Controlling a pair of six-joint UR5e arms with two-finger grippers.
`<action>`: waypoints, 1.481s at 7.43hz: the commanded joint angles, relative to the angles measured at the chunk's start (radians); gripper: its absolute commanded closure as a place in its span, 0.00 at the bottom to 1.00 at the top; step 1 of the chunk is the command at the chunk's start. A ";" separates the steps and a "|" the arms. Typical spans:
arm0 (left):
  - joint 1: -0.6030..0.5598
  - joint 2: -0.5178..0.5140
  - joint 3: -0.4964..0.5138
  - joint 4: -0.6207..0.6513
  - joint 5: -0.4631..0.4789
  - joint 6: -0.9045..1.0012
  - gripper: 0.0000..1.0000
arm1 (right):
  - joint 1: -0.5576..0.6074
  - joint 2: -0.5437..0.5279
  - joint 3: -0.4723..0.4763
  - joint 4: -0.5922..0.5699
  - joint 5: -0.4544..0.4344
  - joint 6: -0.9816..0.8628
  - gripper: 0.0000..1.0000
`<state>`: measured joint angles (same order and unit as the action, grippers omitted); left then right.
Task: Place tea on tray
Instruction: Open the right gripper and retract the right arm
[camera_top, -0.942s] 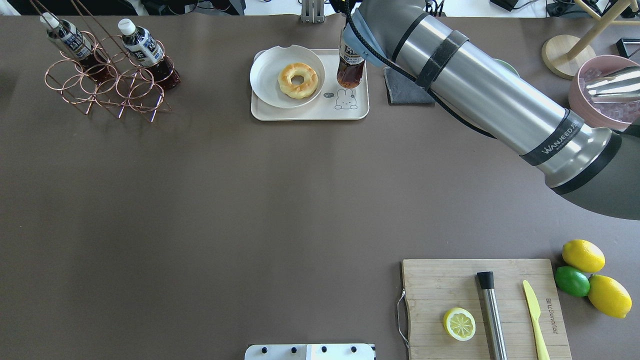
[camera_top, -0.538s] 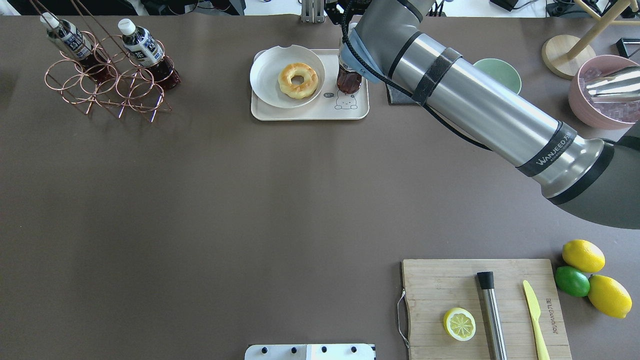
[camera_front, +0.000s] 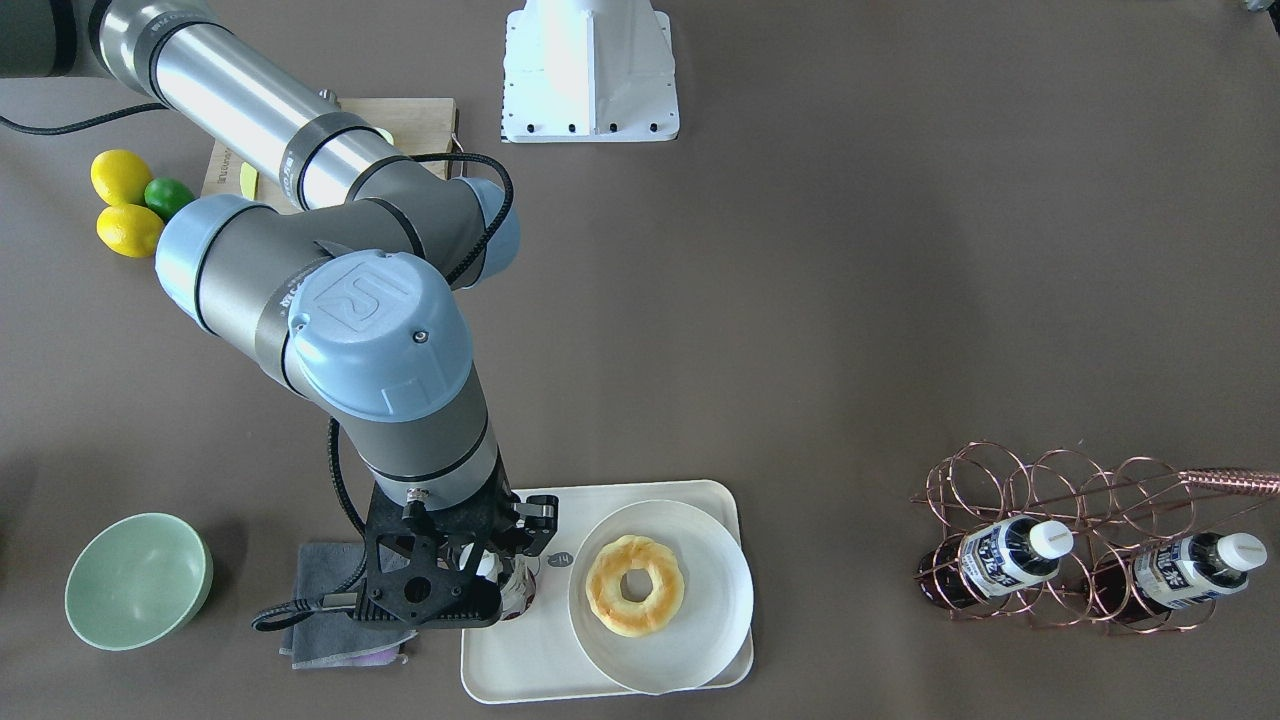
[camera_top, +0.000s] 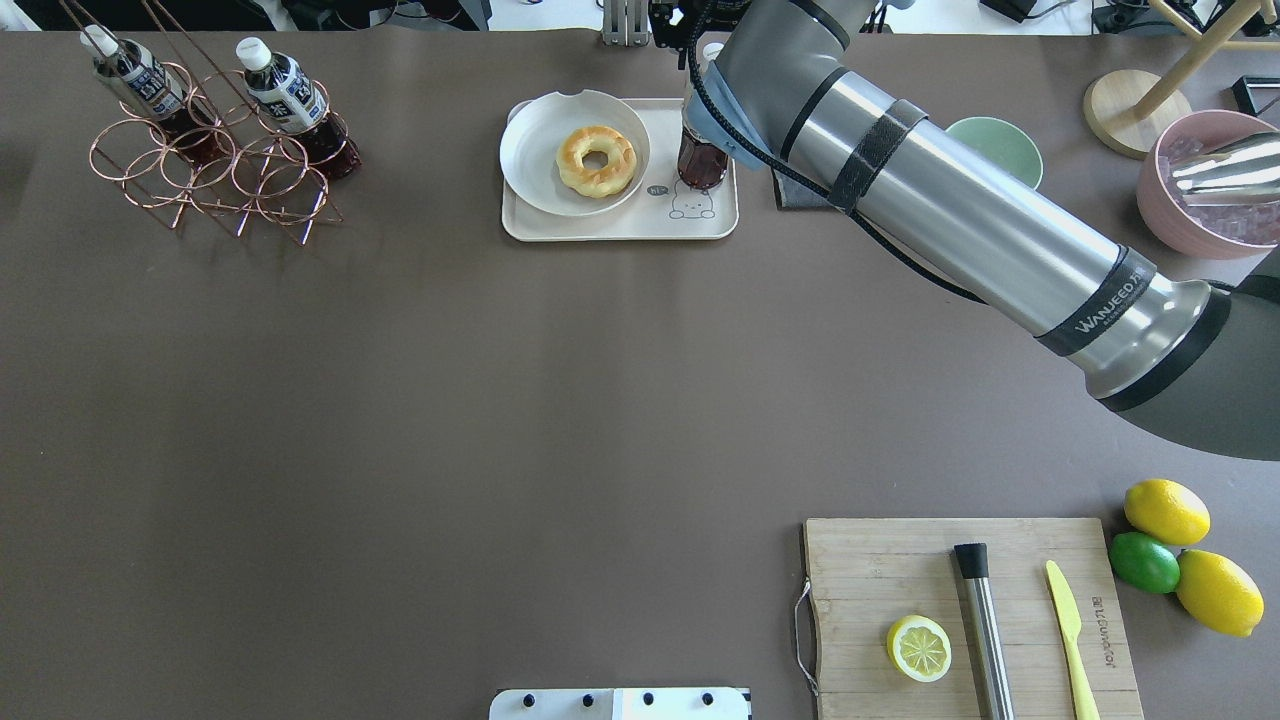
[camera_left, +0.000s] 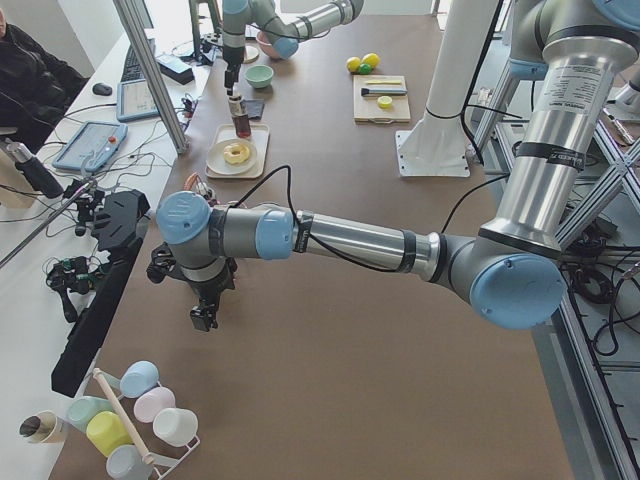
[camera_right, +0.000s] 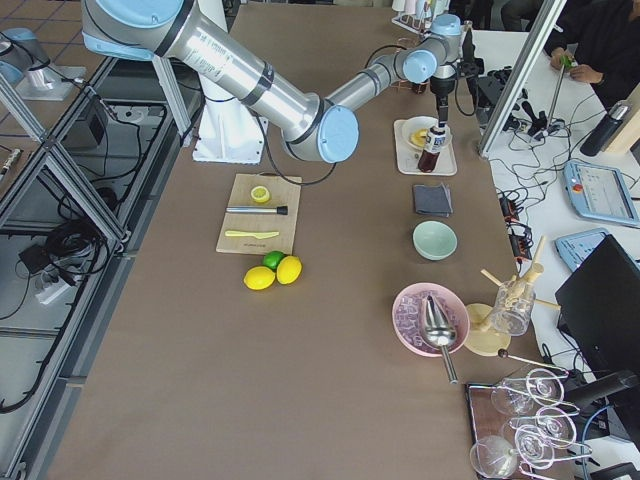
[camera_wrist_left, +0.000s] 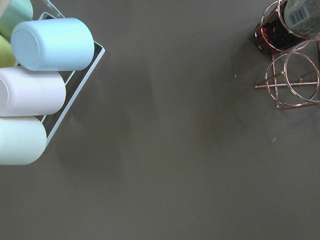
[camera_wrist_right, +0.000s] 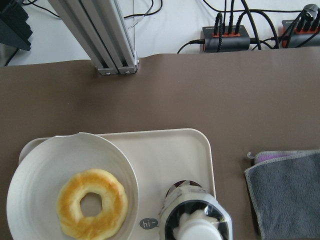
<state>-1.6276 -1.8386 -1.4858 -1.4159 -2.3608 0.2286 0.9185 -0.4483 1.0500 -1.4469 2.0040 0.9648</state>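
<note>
Tea (camera_top: 702, 165) at the tray (camera_top: 620, 228), and we are nearly home! It stands upright in the tray's open end, just beside the plate (camera_top: 525, 150) with its doughnut (camera_top: 596, 160), base right by the little bear drawing (camera_top: 691, 205). From the side views the base looks down on the tray floor, though we cannot say for sure that it touches.

The right pincer (camera_front: 487, 572) comes straight down on top of the tea. As far as we can judge, it has let go of the neck under the cap, but the wrist body hides the pads themselves.

So the carrying looks done. What is left, by our reckoning, is to lift straight up without tipping the tea or nudging the plate.

Far off to the side, the left pincer (camera_left: 204, 316) hangs over bare counter (camera_left: 330, 380) near the cup rack (camera_left: 130, 420). We see nothing in it, and we cannot tell whether it is open or closed. Two spare bottles (camera_top: 285, 95) sit in the copper rack (camera_top: 200, 175), well apart from the tray.
</note>
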 joint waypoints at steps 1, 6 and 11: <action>-0.002 -0.001 0.001 0.000 0.000 0.002 0.03 | 0.028 -0.007 0.214 -0.217 0.041 -0.001 0.00; -0.003 0.010 -0.004 0.000 0.000 0.006 0.03 | 0.123 -0.548 0.801 -0.477 -0.065 -0.308 0.00; 0.003 0.007 -0.005 -0.002 0.000 0.008 0.03 | 0.559 -0.923 0.677 -0.385 0.092 -1.069 0.00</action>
<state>-1.6281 -1.8298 -1.4904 -1.4167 -2.3608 0.2342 1.2834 -1.2912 1.8236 -1.8923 1.9394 0.1749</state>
